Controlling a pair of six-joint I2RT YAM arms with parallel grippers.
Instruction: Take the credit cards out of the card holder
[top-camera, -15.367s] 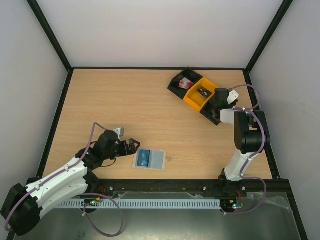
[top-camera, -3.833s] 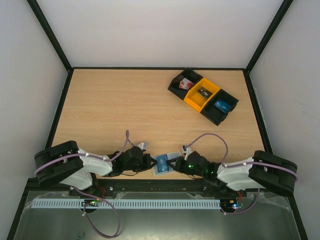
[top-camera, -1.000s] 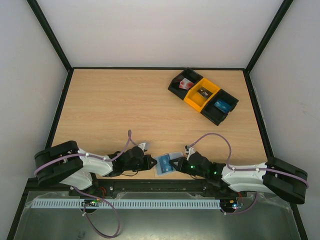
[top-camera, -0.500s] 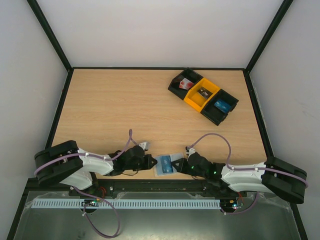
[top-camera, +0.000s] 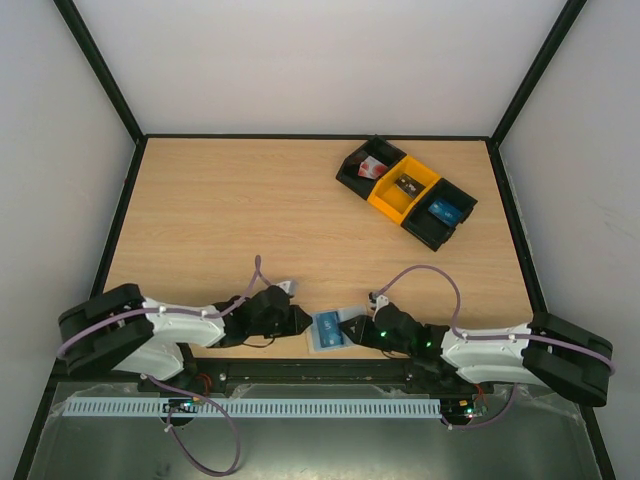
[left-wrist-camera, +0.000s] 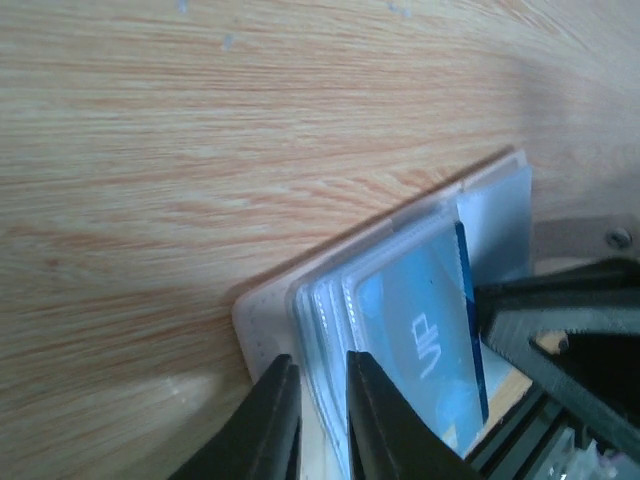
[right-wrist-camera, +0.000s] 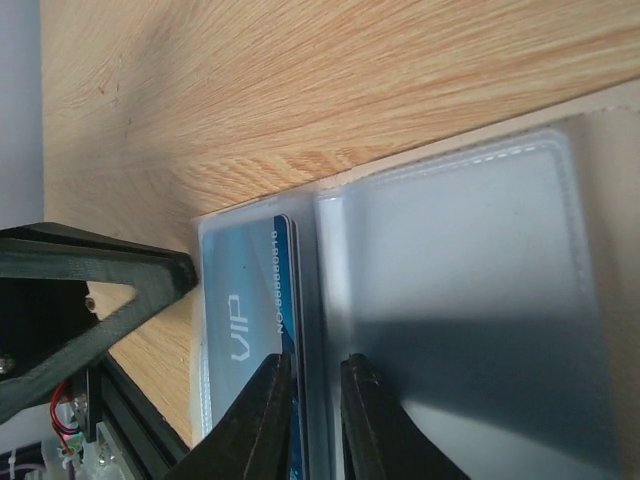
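The card holder (top-camera: 347, 316), a pale translucent sleeve, lies at the table's front edge between both grippers. A blue credit card (top-camera: 328, 331) marked VIP shows in its left pocket (left-wrist-camera: 425, 330) (right-wrist-camera: 235, 300). My left gripper (top-camera: 303, 324) comes in from the left. Its jaws (left-wrist-camera: 320, 362) stand a narrow gap apart, pinching the layered left edge of the card holder (left-wrist-camera: 262, 322). From the right, my right gripper (top-camera: 354, 330) meets the holder's middle. Its jaws (right-wrist-camera: 315, 360) are nearly shut around the card's inner edge and the pocket film. The holder's right pocket (right-wrist-camera: 470, 290) looks empty.
At the back right stands a row of three bins: a black bin (top-camera: 352, 172) with a red-and-white item, a yellow bin (top-camera: 390, 200) with a small dark item, and a black bin (top-camera: 428, 232) holding another blue card (top-camera: 445, 211). The table's black front rail lies just below the holder.
The holder still lies on the table between the grippers. The left arm's rear links have shifted left. Both pairs of jaws stay at the holder.
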